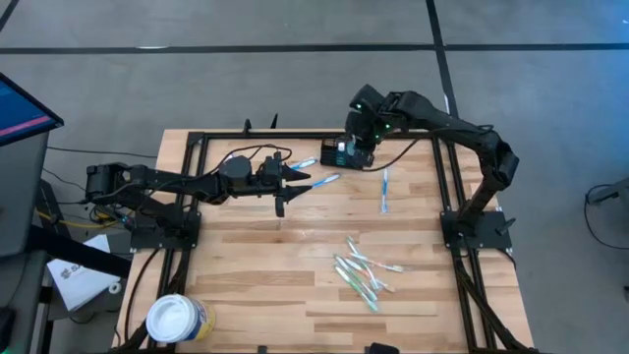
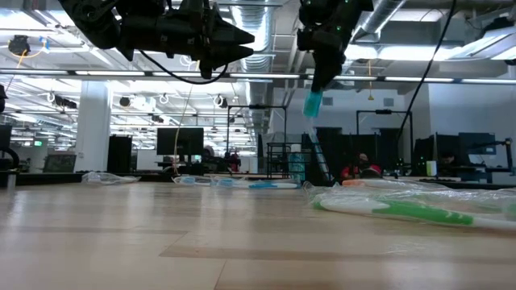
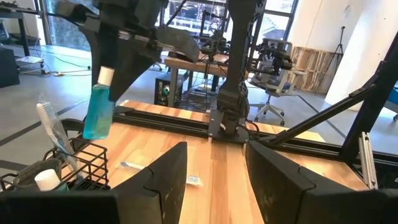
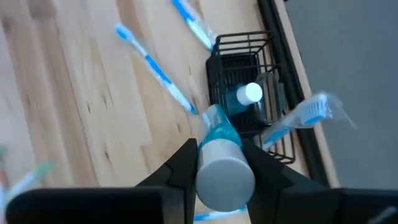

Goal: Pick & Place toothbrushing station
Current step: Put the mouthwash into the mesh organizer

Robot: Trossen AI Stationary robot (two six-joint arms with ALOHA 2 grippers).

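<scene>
Task partly done, as judged from layout: toothbrushing station (image 1: pixel 344 154) sits at far edge of tabletop (image 1: pixel 275 265), just inside the frame rail, and already holds one wrapped toothbrush (image 4: pixel 298 118) leaning out of a compartment, plus one teal tube w/ white cap (image 4: pixel 247 94) standing upright in another. Right gripper (image 4: pixel 217 163) is held above the station; its fingers are clamped on a second teal tube (image 4: pixel 217 149), cap end toward the wrist cam, tube hanging base-down in low view, clear of the mesh, not yet inserted. Left gripper (image 1: pixel 285 183) is held over tabletop near-left of the station, well off the surface; fingers apart, nothing between them. Still left: the held tube to be lowered into a free compartment; loose brushes remain on tabletop — two blue ones (image 1: pixel 324 181) just beside the station, one blue (image 1: pixel 384 190) to its near-right, and a green/white pile (image 1: pixel 362 273) well apart toward near-right. Station appearance: small black wire-mesh caddy, rectangular, divided into compartments, open top, shorter than the brush in it; appears upright and square to the rail. White tub (image 1: pixel 177 320) at near-left corner, not involved.
</scene>
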